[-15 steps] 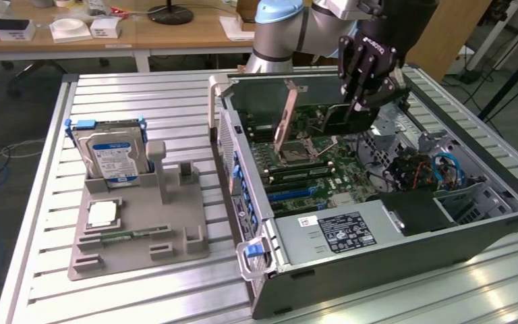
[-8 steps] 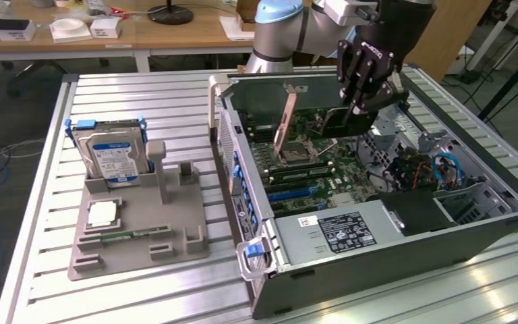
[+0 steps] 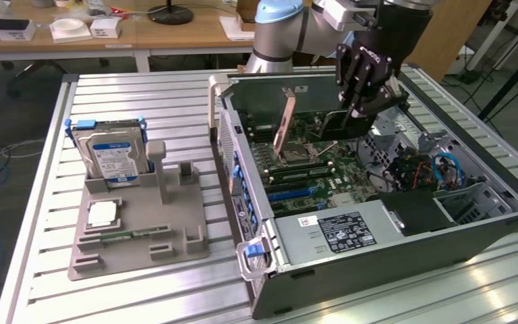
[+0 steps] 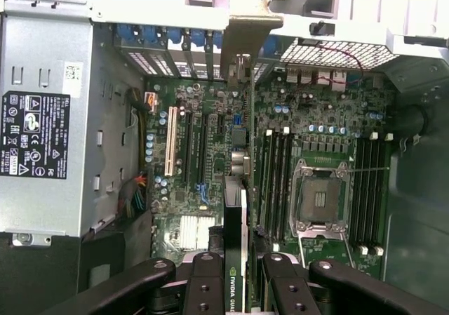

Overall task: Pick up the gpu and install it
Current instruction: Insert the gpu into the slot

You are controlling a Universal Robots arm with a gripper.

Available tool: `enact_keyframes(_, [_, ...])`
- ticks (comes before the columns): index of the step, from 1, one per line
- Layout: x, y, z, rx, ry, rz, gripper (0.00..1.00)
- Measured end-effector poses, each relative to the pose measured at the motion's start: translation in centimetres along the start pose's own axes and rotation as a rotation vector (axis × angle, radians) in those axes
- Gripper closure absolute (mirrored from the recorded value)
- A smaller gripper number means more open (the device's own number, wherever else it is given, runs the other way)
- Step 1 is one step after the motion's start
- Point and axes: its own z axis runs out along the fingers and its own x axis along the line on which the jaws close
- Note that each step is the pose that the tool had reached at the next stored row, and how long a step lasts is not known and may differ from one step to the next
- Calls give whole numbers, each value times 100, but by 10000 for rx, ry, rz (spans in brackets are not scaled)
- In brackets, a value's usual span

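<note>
Exterior view first: a slatted metal table (image 3: 151, 94) carries an open computer case (image 3: 403, 260) lying on its side on the exterior view's right. A grey holder tray (image 3: 142, 253) lies close beside it on the exterior view's left. The robot arm (image 3: 277, 27) reaches in from the far side of the table and over the case. Inside the case, a grey power supply (image 3: 349, 233) (image 4: 42, 132) sits at the near end, beside the green motherboard (image 3: 318, 172) (image 4: 210, 161). On the tray, a blue-labelled hard drive (image 3: 110, 158) stands upright in its slot. The gripper (image 3: 360, 111) (image 4: 242, 266) hangs inside the case above the motherboard, and its jaws are pinching the gpu (image 3: 336, 126) (image 4: 237, 224) from both flat sides. The black fingers (image 4: 207, 283) press against the card in the wrist view. The gpu is held on edge over the board, between the expansion slots and the memory slots next to the processor socket (image 4: 319, 199). Its metal bracket (image 3: 284, 128) (image 4: 249, 27) points toward the case's slotted rear wall. Whether its lower edge touches a slot I cannot tell. A slim green memory stick (image 3: 133, 235) lies flat on the tray, nearer the camera than the hard drive.
</note>
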Motion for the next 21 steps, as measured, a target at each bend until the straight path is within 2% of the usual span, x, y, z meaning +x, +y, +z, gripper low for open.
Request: enact_keyframes(21, [4,-7,162,0,0,-1,74])
